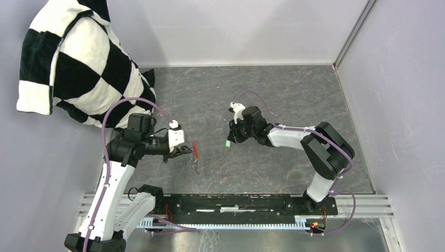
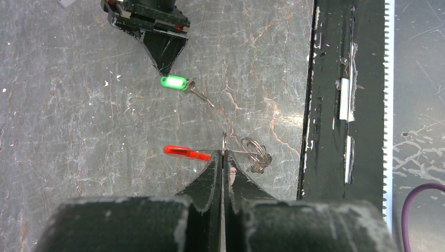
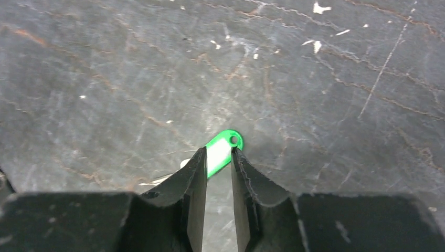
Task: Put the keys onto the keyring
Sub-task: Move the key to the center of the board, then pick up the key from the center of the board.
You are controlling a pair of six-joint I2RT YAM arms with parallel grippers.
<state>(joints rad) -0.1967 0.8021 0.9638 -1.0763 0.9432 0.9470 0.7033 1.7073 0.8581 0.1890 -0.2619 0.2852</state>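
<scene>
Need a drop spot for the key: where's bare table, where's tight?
Free: back strip from pillow to right wall; middle patch before the black rail. Crowded: between left gripper, on the keyring, and right gripper, on the green key.

Left pincer (image 1: 187, 151) clamps keyring (image 1: 195, 150); right pincer (image 1: 229, 142) is open over green key (image 1: 228, 145); checkered pillow (image 1: 78, 68) far-left.

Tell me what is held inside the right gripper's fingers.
Nothing; the green key lies on the table at the right gripper's open fingers, the end with the hole in its plastic head showing. The fingers cover part of the head.
</scene>
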